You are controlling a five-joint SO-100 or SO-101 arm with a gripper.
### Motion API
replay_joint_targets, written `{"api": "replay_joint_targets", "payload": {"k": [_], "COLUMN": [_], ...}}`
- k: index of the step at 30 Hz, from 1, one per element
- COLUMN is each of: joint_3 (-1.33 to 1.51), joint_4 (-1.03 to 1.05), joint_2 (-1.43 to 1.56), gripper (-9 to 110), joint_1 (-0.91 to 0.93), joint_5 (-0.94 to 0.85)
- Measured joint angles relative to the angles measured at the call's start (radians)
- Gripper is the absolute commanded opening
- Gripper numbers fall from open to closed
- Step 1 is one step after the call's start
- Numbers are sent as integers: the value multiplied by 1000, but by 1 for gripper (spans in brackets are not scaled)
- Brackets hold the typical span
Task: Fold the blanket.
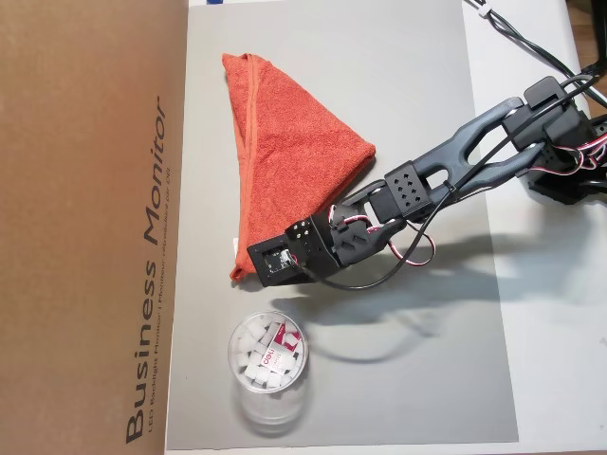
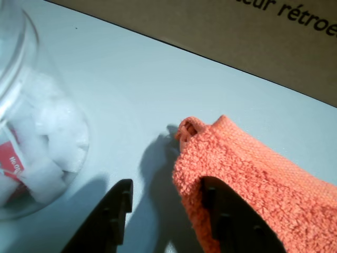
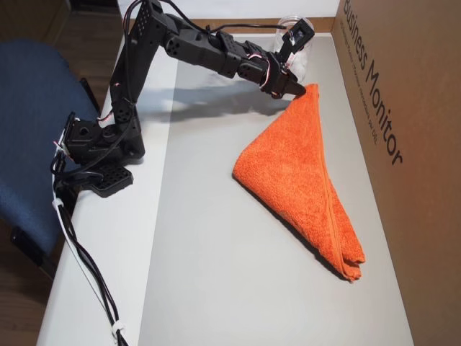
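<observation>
We see a brown cardboard box (image 1: 90, 218) printed "Business Monitor" along one side of a grey mat (image 1: 417, 114), which lies on a white table (image 3: 108, 259). On the mat rests the blanket (image 1: 285, 156), an orange-red terry towel folded into a triangle, one long edge running close beside the box. The black arm (image 3: 194, 47) reaches from its base at the table edge across the mat to the blanket's narrow corner nearest the cup. In the wrist view we find the gripper (image 2: 166, 211) with its jaws moderately parted: one finger (image 2: 113, 216) hovers over bare mat, the other finger (image 2: 226, 219) lies against the blanket's corner, and nothing is clamped between them. Just beyond that corner stands a clear plastic cup (image 1: 268, 358) holding small white pieces and a red-and-white label.
</observation>
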Motion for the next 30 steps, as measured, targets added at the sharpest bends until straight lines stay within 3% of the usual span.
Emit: {"api": "replay_joint_targets", "payload": {"k": [30], "joint_3": [-5], "joint_4": [0], "joint_2": [137], "gripper": [13], "joint_1": [-6], "joint_5": [2]}}
